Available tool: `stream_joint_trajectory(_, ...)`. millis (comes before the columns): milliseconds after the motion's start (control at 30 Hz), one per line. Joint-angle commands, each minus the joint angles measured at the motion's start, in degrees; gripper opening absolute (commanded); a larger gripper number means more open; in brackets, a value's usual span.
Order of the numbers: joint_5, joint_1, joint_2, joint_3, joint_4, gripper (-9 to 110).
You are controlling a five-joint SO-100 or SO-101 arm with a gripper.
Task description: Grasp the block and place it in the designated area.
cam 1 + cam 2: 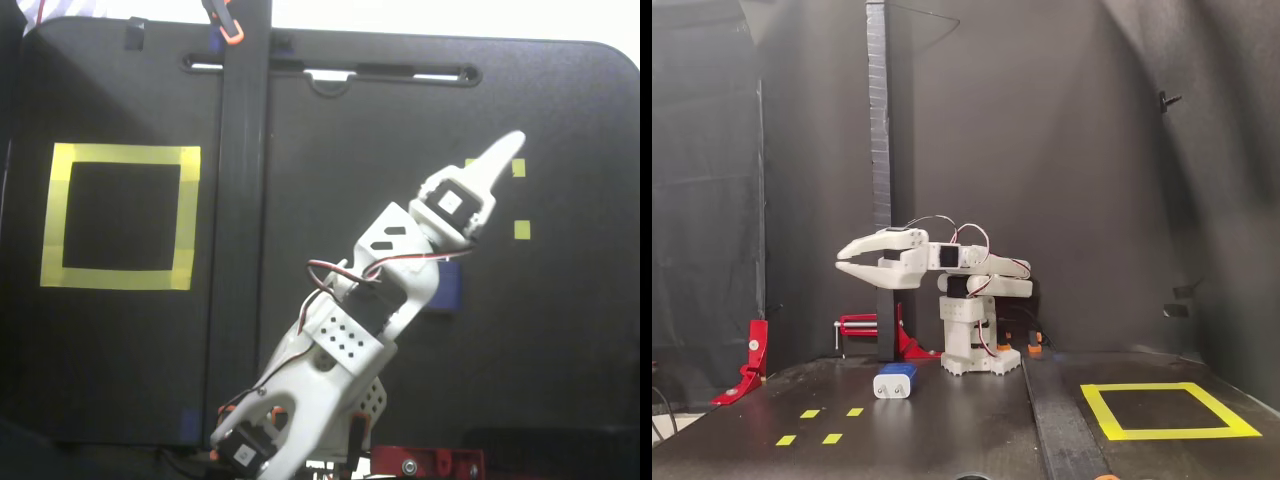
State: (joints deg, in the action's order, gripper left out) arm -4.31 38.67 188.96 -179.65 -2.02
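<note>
Gripper (843, 258): fingers slightly apart, empty, raised above the block.
Block (895, 381): on table, under the arm.
Designated area (120, 216): well apart, bare.

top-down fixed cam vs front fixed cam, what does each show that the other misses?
Top-down only: the gripper reaching across the small yellow squares, the arm covering most of the block.
Front only: the gripper well above the table with jaws slightly parted, the whole block in sight, red clamps.
Both: the designated area, nothing in it.
</note>
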Motion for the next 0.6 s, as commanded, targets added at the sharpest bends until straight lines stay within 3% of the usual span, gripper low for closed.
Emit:
stream_joint_trajectory(0, 0.18, 0.35, 0.09, -0.35, 0.7, 0)
stream_joint_trajectory(133, 1.23, 0.35, -7.38, 0.53, 8.17, 0)
stream_joint_trajectory(233, 1.23, 0.35, -13.18, 5.45, 6.24, 0)
stream_joint_trajectory(567, -2.37, 0.88, -27.95, 30.06, -23.47, 0)
